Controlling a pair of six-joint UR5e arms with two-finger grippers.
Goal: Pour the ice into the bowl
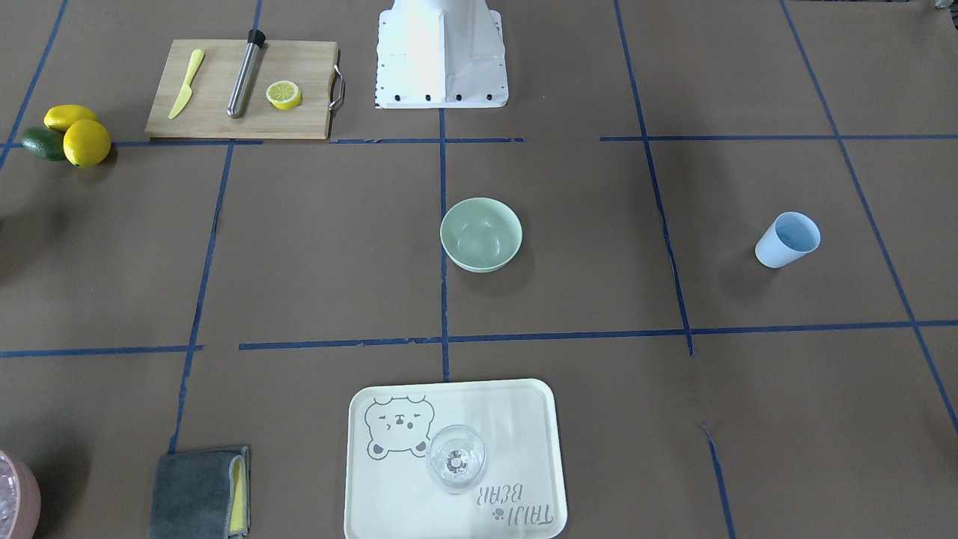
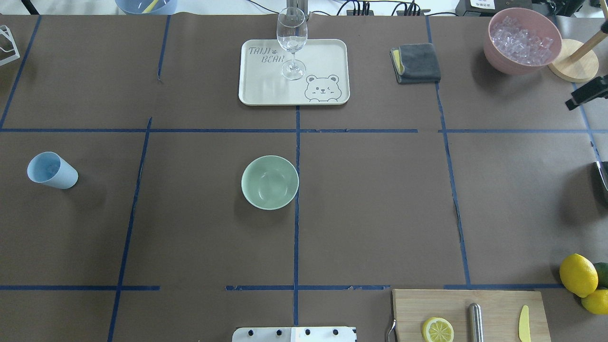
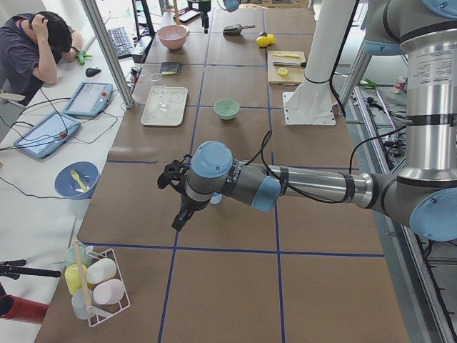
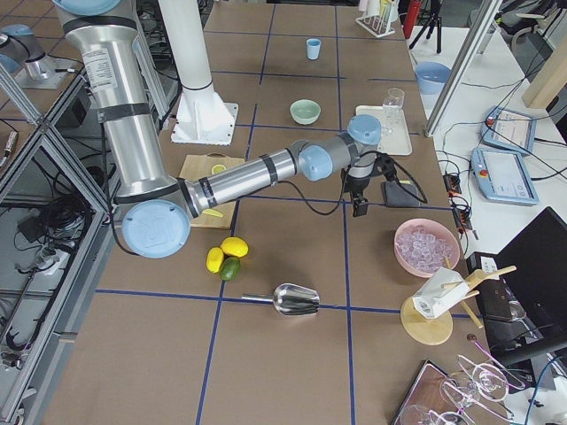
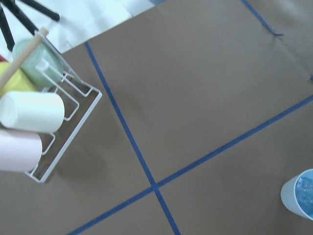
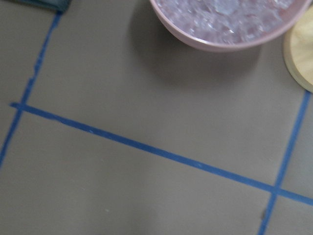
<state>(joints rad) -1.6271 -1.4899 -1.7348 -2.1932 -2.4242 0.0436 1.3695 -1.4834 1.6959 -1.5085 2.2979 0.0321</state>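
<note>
Clear glassy ice cubes (image 2: 522, 38) fill the round pink bowl (image 2: 495, 53), two o'clock from the bare mint-green bowl (image 2: 270, 182). My left gripper (image 3: 178, 219), right gripper (image 4: 359, 209): spread or pressed, I cannot tell.

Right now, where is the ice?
In the overhead view the ice sits in the pink container at the top right, between the folded grey cloth and a round wooden stand.
</note>
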